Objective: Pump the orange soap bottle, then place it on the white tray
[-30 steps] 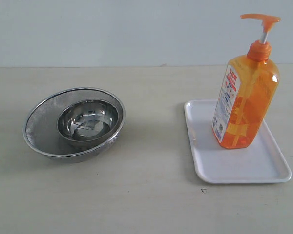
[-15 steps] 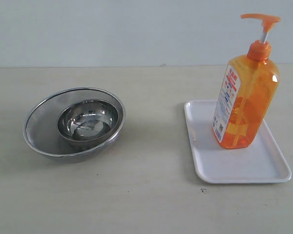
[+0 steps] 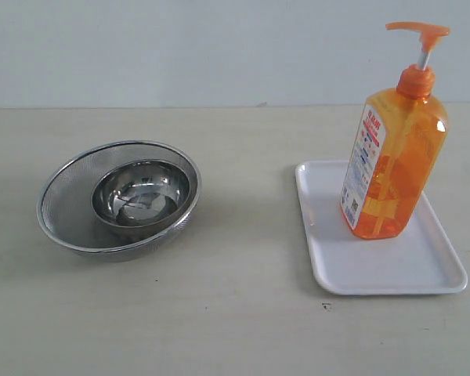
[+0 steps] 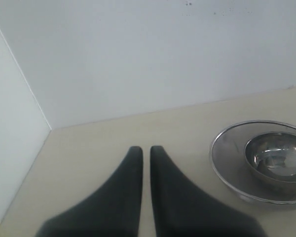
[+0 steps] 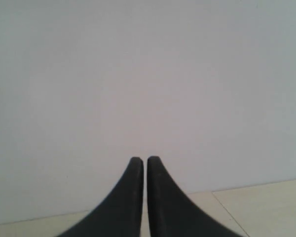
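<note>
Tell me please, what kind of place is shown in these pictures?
Most likely a staged test bench, not a real kitchen: a beige table against a plain white wall, with an orange soap bottle on a white tray and a steel bowl in a mesh strainer.

Looks like a lab test bench: a plain beige tabletop (image 3: 235,329) backed by blank white walls (image 4: 138,59), with household props (steel bowl (image 3: 141,196) in mesh strainer (image 3: 63,207), orange soap bottle (image 3: 399,164) on white tray (image 3: 392,266)) laid out.

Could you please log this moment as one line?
orange soap bottle: upright on white tray | left gripper: shut, empty | right gripper: shut, empty | steel bowl: in mesh strainer
</note>
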You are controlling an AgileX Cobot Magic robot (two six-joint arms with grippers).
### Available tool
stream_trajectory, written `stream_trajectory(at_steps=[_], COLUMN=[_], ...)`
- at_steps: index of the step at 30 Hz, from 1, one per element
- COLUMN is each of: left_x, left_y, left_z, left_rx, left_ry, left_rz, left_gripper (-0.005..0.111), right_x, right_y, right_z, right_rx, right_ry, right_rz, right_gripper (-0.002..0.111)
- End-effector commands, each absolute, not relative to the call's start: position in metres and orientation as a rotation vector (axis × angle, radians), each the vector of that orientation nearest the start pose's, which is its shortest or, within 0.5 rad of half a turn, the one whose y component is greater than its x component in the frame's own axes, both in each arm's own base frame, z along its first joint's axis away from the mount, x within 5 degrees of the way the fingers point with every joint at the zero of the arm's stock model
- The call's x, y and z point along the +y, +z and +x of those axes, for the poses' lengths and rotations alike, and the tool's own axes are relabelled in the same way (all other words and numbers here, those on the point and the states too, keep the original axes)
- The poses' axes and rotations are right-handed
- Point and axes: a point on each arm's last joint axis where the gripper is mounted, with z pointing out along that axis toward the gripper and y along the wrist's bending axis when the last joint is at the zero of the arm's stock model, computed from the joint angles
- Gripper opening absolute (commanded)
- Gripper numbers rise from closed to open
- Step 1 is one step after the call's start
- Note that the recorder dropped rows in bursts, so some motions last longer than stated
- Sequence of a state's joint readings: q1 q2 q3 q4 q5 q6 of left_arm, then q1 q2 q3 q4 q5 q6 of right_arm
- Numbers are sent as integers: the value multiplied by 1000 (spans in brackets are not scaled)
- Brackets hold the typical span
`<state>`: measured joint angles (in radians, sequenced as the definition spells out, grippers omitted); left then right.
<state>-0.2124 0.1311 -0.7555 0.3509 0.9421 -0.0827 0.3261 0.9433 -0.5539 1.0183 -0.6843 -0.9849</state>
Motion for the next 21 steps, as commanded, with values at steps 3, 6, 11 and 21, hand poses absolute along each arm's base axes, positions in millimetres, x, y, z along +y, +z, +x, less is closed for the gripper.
stream_trajectory(at_steps=[3, 6, 11, 21], left_x=[30, 30, 30, 30], left_y=[360, 360, 360, 361], left_z=[-9, -9, -9, -9], left_rx=[1756, 1756, 1756, 1748], left_ry=[207, 210, 210, 204], left_rz=[86, 85, 85, 87], left_gripper=[5, 5, 5, 5], right_x=[12, 12, 12, 12], right_y=[311, 303, 300, 300], right_z=[190, 189, 188, 188], right_rx=[1531, 1555, 1568, 1566], right_ry=[-261, -252, -232, -233], right_rz=[120, 118, 134, 135], right_gripper=[0, 0, 0, 0])
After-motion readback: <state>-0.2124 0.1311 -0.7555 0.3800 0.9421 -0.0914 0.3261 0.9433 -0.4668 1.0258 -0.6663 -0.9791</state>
